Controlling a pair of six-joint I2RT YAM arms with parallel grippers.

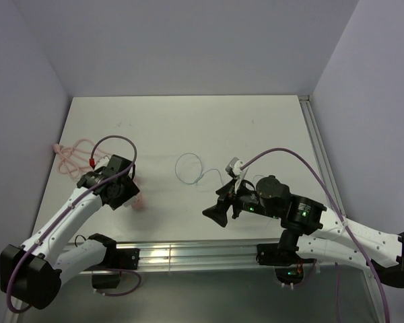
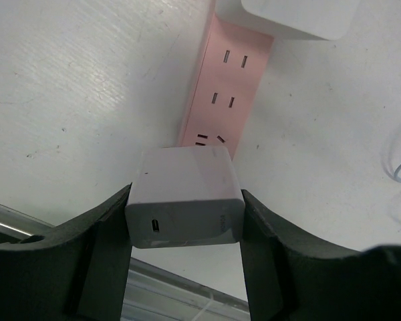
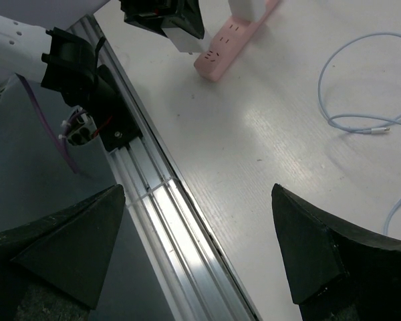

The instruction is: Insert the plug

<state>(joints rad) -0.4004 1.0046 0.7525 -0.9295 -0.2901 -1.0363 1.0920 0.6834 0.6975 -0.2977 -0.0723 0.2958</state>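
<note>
1. White charger (image 2: 187, 194), a rounded block with one slot-shaped port on its near face, clamped by its sides between the fingers of the left gripper (image 2: 185, 224).
2. Left gripper: closed on the charger, at the near left of the table (image 1: 188, 121), directly over the near end of the strip; whether charger and strip touch cannot be told.
3. Pink strip (image 2: 220, 87): lies flat, running away from the left gripper, with three pairs of socket slots showing. A second white block (image 2: 301, 17) sits partway along it.
4. Pink cord (image 1: 71, 155): loosely bundled at the far left of the table.
5. Plug (image 3: 377, 131): small pale head on the end of the wire, lying on the table between the two arms, right of the strip, held by neither gripper.
6. Wire (image 3: 321, 83): thin, whitish-grey, curled in an open loop on the table.
7. Right gripper (image 3: 200, 234): jaws wide apart, empty, hanging over the near middle of the table, near-right of the wire loop.
</note>
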